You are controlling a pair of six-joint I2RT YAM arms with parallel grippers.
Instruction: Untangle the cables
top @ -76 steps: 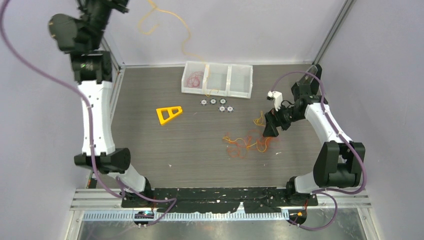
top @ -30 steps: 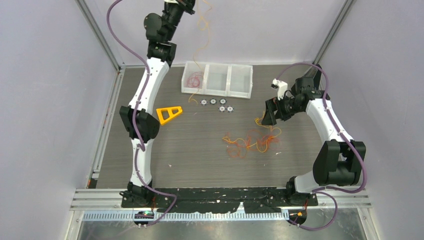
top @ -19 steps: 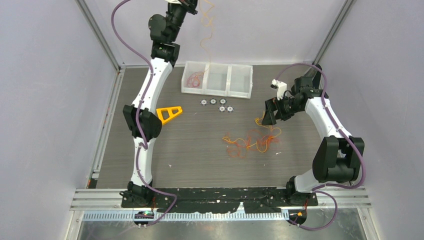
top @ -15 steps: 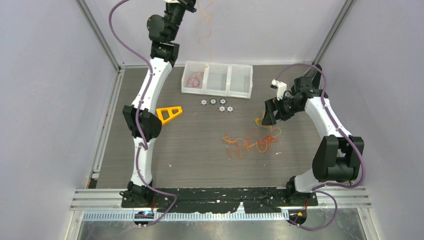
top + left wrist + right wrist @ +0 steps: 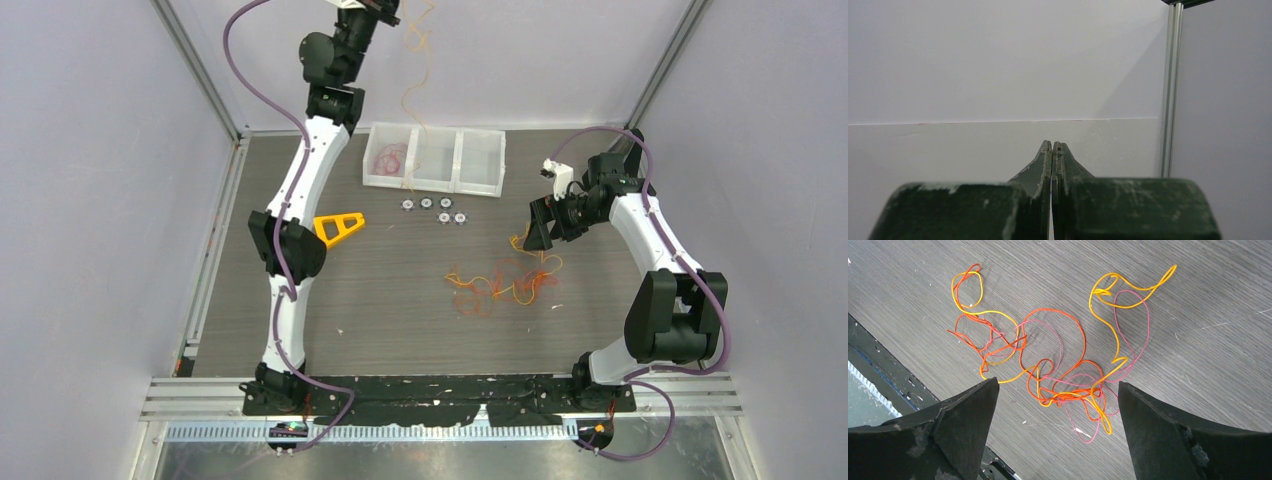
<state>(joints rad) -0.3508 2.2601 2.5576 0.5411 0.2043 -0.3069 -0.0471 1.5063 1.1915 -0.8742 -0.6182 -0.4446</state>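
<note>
A tangle of thin yellow, orange and pink-red cables (image 5: 500,284) lies on the table right of centre. It shows clearly in the right wrist view (image 5: 1048,355). My right gripper (image 5: 536,236) hovers above the tangle's far right end, open and empty (image 5: 1057,384). My left gripper (image 5: 385,10) is raised high against the back wall with its fingers (image 5: 1045,170) pressed together. One yellow cable (image 5: 404,100) hangs from it down to the white bins (image 5: 480,160). The left wrist view shows only the wall, not the cable.
The white three-compartment bin row holds a coil of red cable (image 5: 388,158) in its left compartment. Several small round parts (image 5: 433,208) lie in front of it. A yellow triangular frame (image 5: 338,228) lies to the left.
My left arm has swung from the far left to above the bins, carrying the hanging yellow cable with it. My right gripper has moved slightly away from the tangle toward the back.
</note>
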